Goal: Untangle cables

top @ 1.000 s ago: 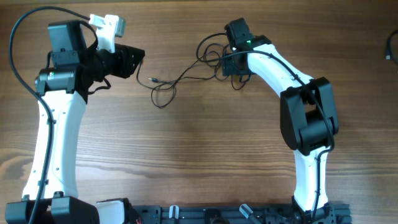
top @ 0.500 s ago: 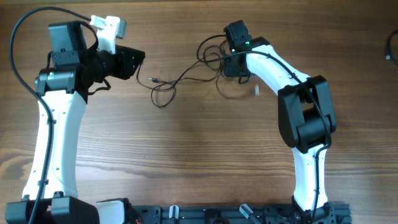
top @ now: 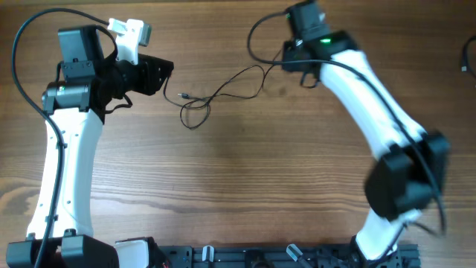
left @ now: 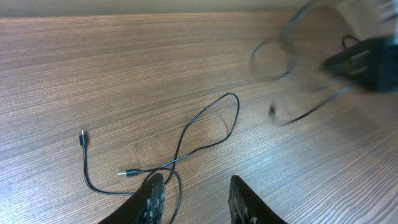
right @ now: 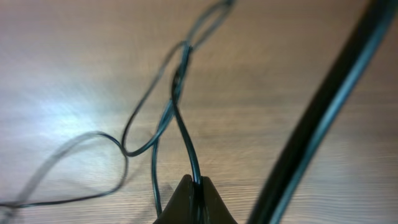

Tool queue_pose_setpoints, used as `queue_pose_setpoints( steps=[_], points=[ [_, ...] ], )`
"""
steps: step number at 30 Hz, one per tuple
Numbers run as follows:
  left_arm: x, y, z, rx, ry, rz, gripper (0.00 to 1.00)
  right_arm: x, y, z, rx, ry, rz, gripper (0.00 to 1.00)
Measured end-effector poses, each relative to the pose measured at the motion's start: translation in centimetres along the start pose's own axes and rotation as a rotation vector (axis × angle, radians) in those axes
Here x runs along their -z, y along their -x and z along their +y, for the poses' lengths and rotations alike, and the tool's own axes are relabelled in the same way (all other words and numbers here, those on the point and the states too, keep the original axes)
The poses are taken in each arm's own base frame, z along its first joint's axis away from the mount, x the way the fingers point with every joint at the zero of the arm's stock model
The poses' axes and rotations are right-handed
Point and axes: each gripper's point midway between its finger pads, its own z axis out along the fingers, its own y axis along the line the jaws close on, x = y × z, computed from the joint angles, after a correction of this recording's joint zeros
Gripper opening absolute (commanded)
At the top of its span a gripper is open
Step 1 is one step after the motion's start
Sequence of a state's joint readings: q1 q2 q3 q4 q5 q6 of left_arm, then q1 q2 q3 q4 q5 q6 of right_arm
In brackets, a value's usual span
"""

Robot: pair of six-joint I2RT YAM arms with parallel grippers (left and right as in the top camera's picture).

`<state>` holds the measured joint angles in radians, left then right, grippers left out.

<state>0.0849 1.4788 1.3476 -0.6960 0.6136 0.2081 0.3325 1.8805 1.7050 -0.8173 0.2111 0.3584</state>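
The cables (top: 216,91) are thin black wires on the wooden table, with a small plug end (top: 182,95) and a loose loop near the left arm. From there one stretches right, short of my right gripper (top: 291,61), which is shut on a strand of the other, up in the air. The right wrist view shows that strand (right: 180,81) pinched between the closed fingertips (right: 196,190), with other loops hanging blurred below. My left gripper (top: 167,72) hovers left of the plug. In the left wrist view it (left: 196,199) is open with nothing between the fingers; the cables (left: 186,134) lie just ahead, one loop passing beside the left finger (left: 152,198).
A thick black arm cord (right: 329,106) crosses the right wrist view diagonally. Another thick cord (top: 30,30) arcs over the left arm. The robot base (top: 260,257) runs along the near table edge. A dark object (top: 468,59) shows at the far right edge.
My right gripper has shut on a cable strand and swung up and to the right, lifting one cable away from the other, which stays on the table. The left arm has not moved.
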Motion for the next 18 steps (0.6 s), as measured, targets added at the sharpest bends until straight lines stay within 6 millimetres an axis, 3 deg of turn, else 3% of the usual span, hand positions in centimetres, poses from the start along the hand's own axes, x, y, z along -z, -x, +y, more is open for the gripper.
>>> queue_pose_setpoints(
  steps=[2, 5, 10, 16, 18],
  points=[
    [0.0, 0.0, 0.0, 0.001, 0.0, 0.0, 0.35, 3.6, 2.1, -2.0, -0.044, -0.001, -0.076, 0.04],
    [0.0, -0.1, 0.0, 0.006, -0.001, 0.004, 0.35, 5.7, 2.8, -5.5, -0.099, -0.039, -0.096, 0.04],
    [0.0, -0.3, 0.0, 0.011, -0.002, 0.01, 0.36, 7.2, 2.7, -11.9, -0.196, -0.132, -0.079, 0.04],
    [0.0, -0.3, 0.0, 0.007, -0.002, 0.01, 0.41, 8.2, 1.8, -16.9, -0.28, -0.207, -0.049, 0.04],
    [0.0, -0.3, -0.1, 0.006, -0.002, 0.01, 0.43, 8.3, 1.7, -17.7, -0.295, -0.219, -0.046, 0.04]
  ],
)
